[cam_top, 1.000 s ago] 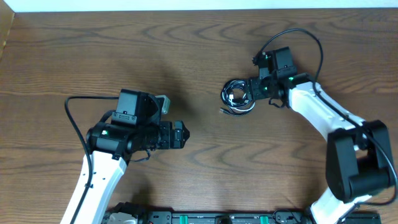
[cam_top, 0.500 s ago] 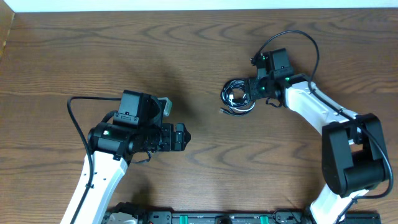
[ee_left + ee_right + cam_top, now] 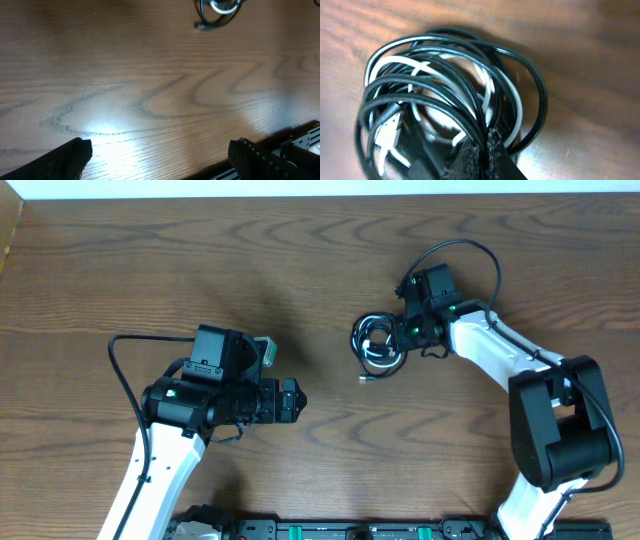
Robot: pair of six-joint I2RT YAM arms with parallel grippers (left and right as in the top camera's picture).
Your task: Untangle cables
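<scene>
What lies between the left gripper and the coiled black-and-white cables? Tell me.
Only bare brown wooden tabletop separates them, in overhead and left wrist views.

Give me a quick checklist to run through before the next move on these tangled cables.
1. Right claw shut on the cable bundle: ok.
2. Only one strand pinched: cannot tell, the strands overlap at the fingertips.
3. Left claw open: ok.
4. Left claw at the bundle to hold it down: not ok, it hovers apart from it.
5. Plug end lying free on the table: ok.
</scene>
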